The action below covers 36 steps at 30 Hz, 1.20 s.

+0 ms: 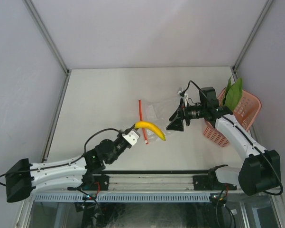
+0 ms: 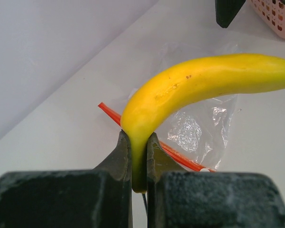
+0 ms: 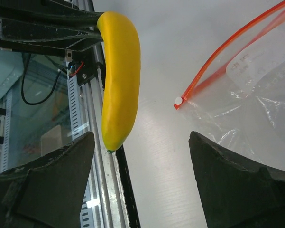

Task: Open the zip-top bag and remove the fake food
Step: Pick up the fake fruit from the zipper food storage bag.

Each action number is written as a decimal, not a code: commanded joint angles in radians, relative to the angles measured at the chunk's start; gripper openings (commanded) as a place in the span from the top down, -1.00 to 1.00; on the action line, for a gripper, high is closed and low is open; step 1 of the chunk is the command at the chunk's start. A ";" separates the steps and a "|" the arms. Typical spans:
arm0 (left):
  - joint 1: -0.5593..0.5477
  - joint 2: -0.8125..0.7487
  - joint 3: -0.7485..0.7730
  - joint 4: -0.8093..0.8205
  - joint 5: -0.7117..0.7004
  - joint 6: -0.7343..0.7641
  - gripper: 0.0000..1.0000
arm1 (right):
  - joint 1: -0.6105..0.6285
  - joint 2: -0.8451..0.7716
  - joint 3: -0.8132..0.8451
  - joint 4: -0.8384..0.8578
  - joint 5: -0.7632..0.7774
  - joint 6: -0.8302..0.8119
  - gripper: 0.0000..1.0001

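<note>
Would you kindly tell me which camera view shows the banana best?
Left wrist view: the banana fills the frame, its end pinched between shut jaws. Top view shows it small; right wrist shows it lengthwise.

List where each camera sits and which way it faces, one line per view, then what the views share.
Top external: above and behind the robot, looking down on the table; the left arm and right arm show, bases at the bottom.
Left wrist: on the left arm, looking along the left pincer, shut on the banana, toward the zip-top bag; its two fingers show.
Right wrist: on the right arm, looking past the open right pincer toward the table's near edge; both fingers show.
Shared: all three show the banana and the zip-top bag.
</note>
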 commanded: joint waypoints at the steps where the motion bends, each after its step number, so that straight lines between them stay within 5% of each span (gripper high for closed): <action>1: -0.010 0.027 0.019 0.120 0.018 0.109 0.99 | 0.024 0.018 0.035 0.041 -0.011 0.064 -0.60; 22: -0.041 0.225 0.151 0.205 0.045 0.128 0.99 | 0.193 0.112 0.035 0.040 0.104 0.048 -0.48; 32: -0.052 0.248 0.167 0.214 0.012 0.142 0.97 | 0.198 0.118 0.035 0.057 0.084 0.082 0.36; 36: -0.054 0.241 0.163 0.215 0.011 0.124 0.67 | 0.189 0.122 0.042 0.054 0.072 0.083 0.83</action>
